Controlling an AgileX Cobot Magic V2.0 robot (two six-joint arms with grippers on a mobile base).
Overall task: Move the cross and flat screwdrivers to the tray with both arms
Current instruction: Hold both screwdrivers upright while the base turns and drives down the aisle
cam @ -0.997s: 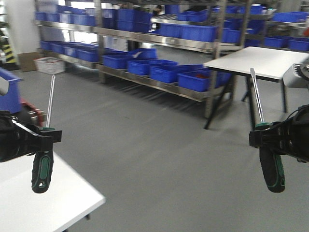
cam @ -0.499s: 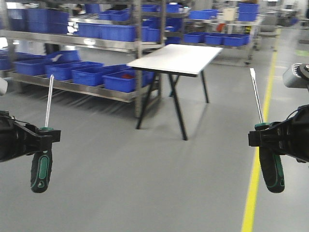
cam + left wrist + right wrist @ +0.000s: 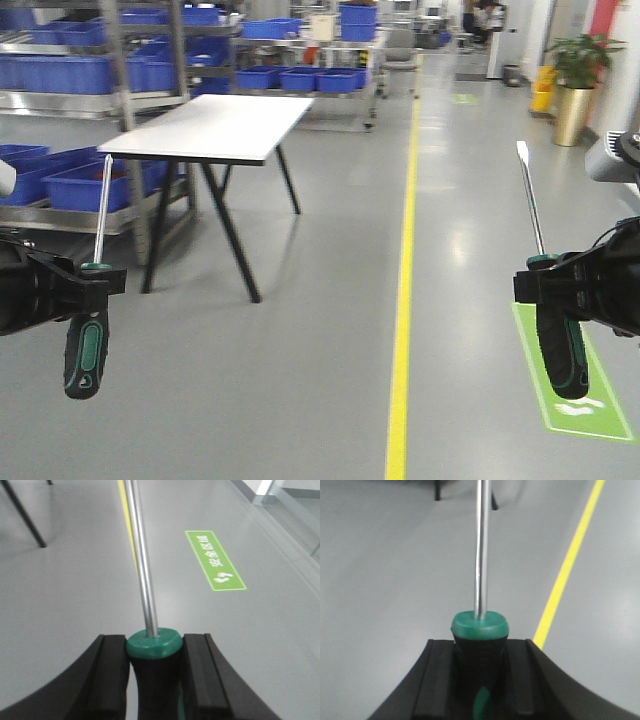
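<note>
My left gripper (image 3: 97,280) is shut on the handle of a green-and-black screwdriver (image 3: 86,352), held upright with its shaft pointing up and a narrow tip. It also shows in the left wrist view (image 3: 143,575), clamped between the left gripper's (image 3: 152,647) jaws. My right gripper (image 3: 542,285) is shut on a second green-and-black screwdriver (image 3: 565,355), upright, with a wider, flat-looking tip. The right wrist view shows its shaft (image 3: 480,555) rising from the right gripper (image 3: 480,647). Both are held in the air above the floor. The tray is out of view.
A white table (image 3: 215,125) on black legs stands at the left. Shelves with blue bins (image 3: 60,70) are behind it. A yellow floor line (image 3: 405,300) runs down the middle. A green floor marking (image 3: 570,385) lies at the right, with a potted plant (image 3: 580,70) far right.
The whole scene has swept leftward in view: shelves and white table moved left, and the yellow line and green marking came in. The near table at lower left is gone. Both grippers keep their screwdrivers.
</note>
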